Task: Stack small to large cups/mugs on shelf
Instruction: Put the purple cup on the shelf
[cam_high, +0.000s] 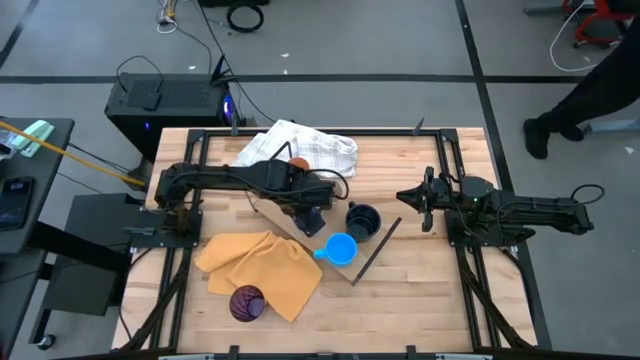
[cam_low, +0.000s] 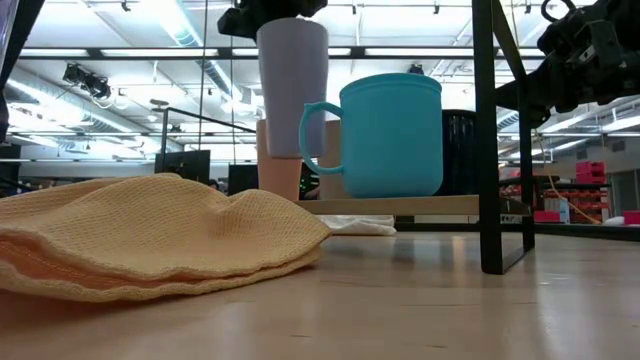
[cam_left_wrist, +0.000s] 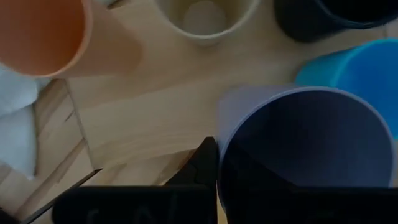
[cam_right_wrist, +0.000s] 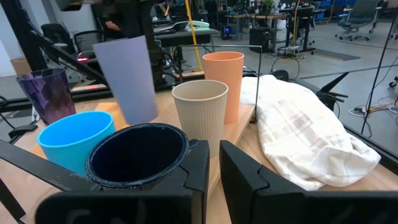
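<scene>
My left gripper (cam_high: 312, 215) hangs over the shelf (cam_low: 420, 205), shut on the pale lavender-blue cup (cam_low: 290, 90). On the light-wood board stand the orange cup (cam_right_wrist: 224, 84), the tan cup (cam_right_wrist: 199, 115), the dark navy mug (cam_right_wrist: 137, 155) and the bright blue mug (cam_low: 390, 135), each on its base. The dark purple cup (cam_high: 247, 302) sits on the yellow-orange cloth (cam_high: 262, 268). My right gripper (cam_high: 408, 198) waits right of the shelf, slightly open, level with the mugs and touching nothing. My left gripper holds the lavender-blue cup (cam_left_wrist: 305, 143) at its rim from above, pointing down. One finger (cam_left_wrist: 205, 165) lies against the outside of the wall; the other is lost in the cup's dark inside. The cup hangs nearly upright, its base (cam_low: 284, 150) clear of the board.
A white checked cloth (cam_high: 305, 148) lies at the table's far side beside the orange cup. The shelf's black wire leg (cam_low: 490, 140) stands near the blue mug. Bare table lies toward the near right (cam_high: 420, 300).
</scene>
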